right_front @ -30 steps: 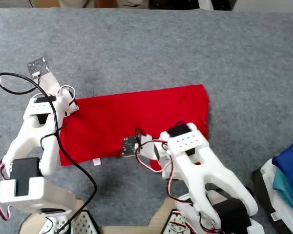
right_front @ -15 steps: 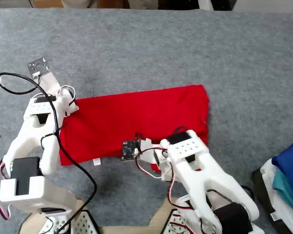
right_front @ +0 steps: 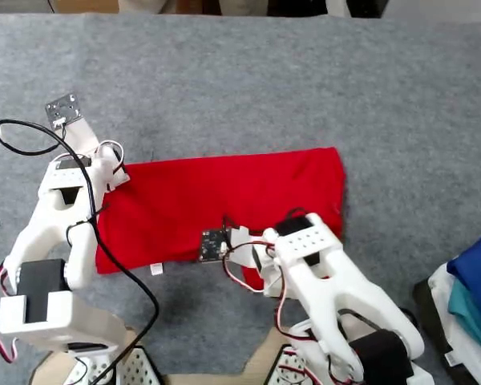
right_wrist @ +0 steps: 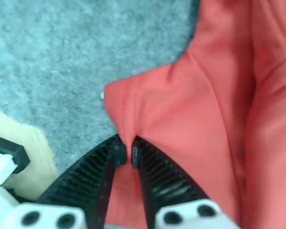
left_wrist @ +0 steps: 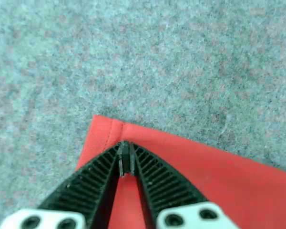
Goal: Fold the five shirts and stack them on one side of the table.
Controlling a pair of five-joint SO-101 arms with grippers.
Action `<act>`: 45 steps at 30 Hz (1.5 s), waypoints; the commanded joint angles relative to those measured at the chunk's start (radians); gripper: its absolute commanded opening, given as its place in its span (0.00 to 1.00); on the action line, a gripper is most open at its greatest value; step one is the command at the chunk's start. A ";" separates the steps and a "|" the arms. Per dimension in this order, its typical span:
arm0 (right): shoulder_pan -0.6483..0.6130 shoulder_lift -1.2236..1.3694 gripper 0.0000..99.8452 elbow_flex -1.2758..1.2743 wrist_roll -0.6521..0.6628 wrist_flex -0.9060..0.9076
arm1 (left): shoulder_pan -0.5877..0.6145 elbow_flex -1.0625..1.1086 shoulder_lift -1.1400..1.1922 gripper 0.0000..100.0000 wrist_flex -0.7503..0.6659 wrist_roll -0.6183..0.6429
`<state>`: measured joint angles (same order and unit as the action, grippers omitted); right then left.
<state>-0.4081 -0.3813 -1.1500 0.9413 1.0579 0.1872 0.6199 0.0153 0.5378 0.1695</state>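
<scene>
Grey table (right_front: pixel 224 80); red shirt (right_front: pixel 216 200); white tag (right_front: pixel 156 268) unreadable.

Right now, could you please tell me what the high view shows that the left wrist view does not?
High view: the whole red shirt lying flat, the left arm and right arm at its edges, and a pile of folded shirts at the right edge of the grey table. Left wrist view: the left gripper up close, jaws shut on a hemmed corner. Both: the red shirt on the table.
</scene>
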 commanded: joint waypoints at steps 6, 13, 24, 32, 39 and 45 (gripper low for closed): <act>0.154 0.050 0.00 0.341 -0.012 0.195 | 0.009 -0.048 -0.007 0.02 0.006 0.000; 0.156 0.268 0.00 0.722 -0.008 0.359 | 0.008 -0.048 -0.007 0.02 0.006 0.000; 0.159 0.756 0.00 1.408 0.199 0.525 | 0.008 -0.048 -0.007 0.02 0.008 0.000; 0.180 0.984 0.01 1.744 0.256 0.543 | 0.008 -0.048 -0.007 0.02 0.008 0.000; 0.166 1.029 0.30 1.817 0.256 0.548 | 0.008 -0.048 -0.007 0.02 0.008 0.000; 0.128 0.958 0.29 1.821 0.252 0.655 | 0.008 -0.048 -0.007 0.02 0.008 0.000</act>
<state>-0.2593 0.6513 0.6160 1.1853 1.6640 0.1872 0.6199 0.0153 0.5409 0.1695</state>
